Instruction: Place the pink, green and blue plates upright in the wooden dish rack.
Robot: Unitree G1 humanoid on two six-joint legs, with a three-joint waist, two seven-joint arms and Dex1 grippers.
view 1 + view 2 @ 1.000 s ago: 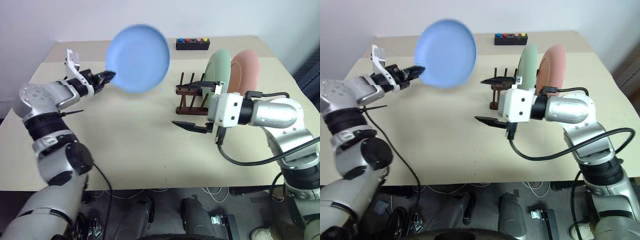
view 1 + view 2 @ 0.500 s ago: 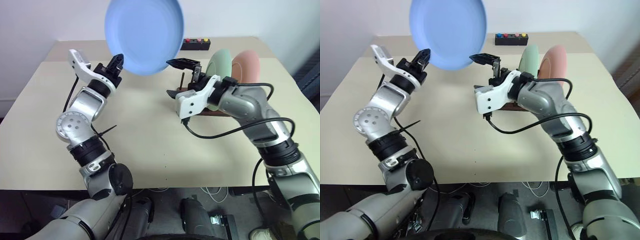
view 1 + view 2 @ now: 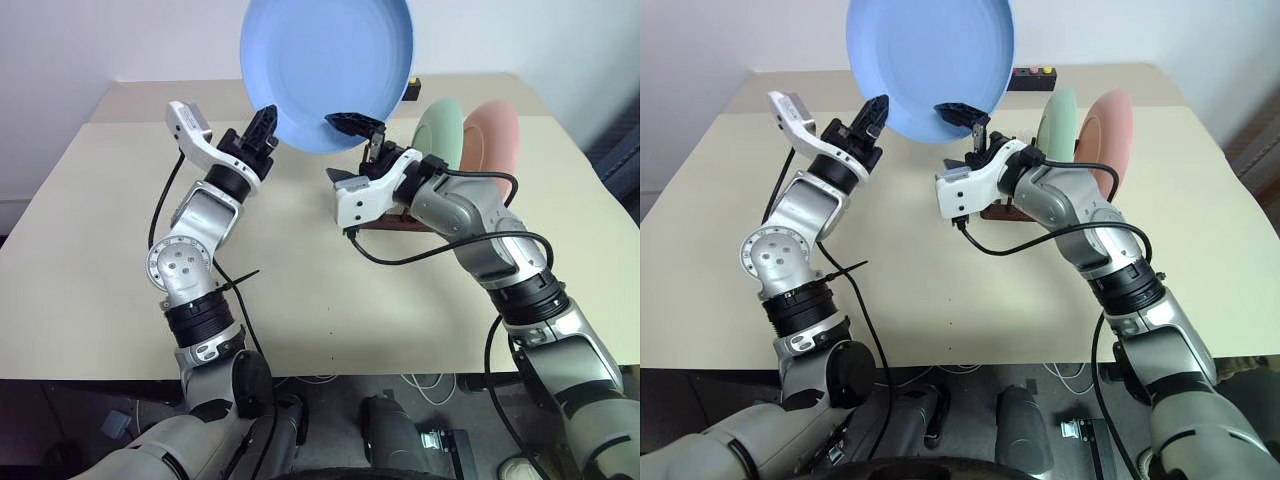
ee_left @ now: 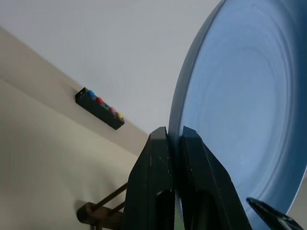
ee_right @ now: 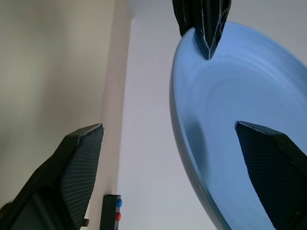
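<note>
2 grippers: left gripper (image 3: 264,125) pinches blue plate (image 3: 325,68), top cropped; right gripper (image 3: 350,148) straddles rim, unclosed.

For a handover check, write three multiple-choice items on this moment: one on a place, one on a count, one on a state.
1. Where is the blue plate?
A. flat on the table
B. held in the air above the table
C. in the rack

2. How many plates stand in the wooden dish rack?
A. none
B. two
C. three

3. How is the right pincer?
A. open around the blue plate's rim
C. clamped on the pink plate
B. shut and empty

Answers:
1 B, the left pincer grips its rim aloft.
2 B, the green plate and pink plate.
3 A, a finger stands on each side of the rim.
</note>
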